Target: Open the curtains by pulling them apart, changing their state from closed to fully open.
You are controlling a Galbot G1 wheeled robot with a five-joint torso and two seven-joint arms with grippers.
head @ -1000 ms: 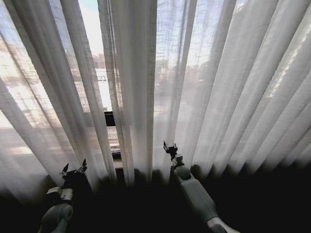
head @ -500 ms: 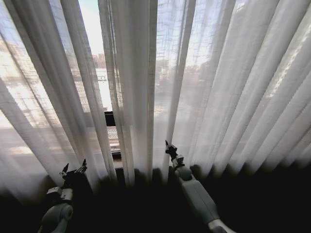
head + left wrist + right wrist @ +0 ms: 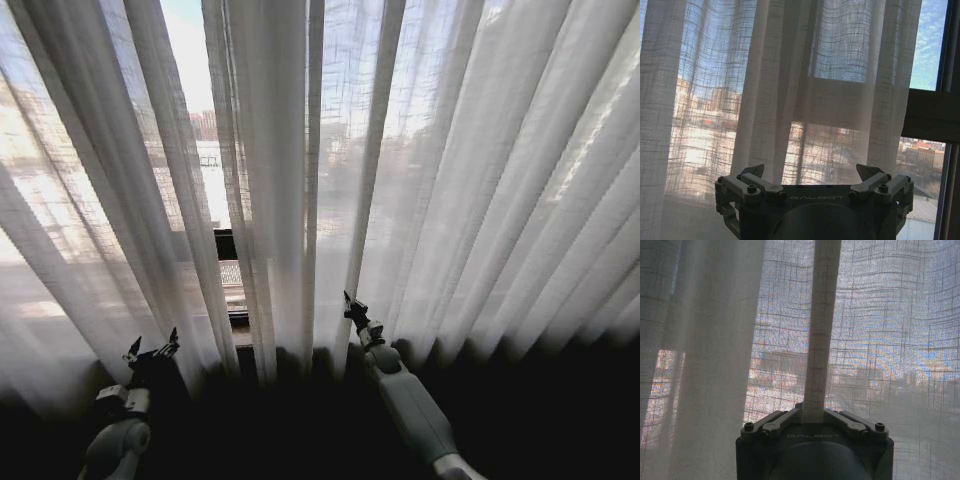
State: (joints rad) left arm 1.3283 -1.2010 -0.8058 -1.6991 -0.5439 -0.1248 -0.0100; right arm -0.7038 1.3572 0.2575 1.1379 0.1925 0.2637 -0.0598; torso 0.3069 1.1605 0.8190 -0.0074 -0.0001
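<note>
Head view: right gripper (image 3: 349,303), fingers pinched shut on one pleat of the curtains (image 3: 300,170). Left gripper (image 3: 151,347), fingers spread wide, empty, fabric just beyond its fingertips.

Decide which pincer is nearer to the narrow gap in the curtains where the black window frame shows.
Left. The left pincer hangs open low beside the gap, just to its left. The right pincer sits farther off on the other side, shut on a curtain pleat.
</note>
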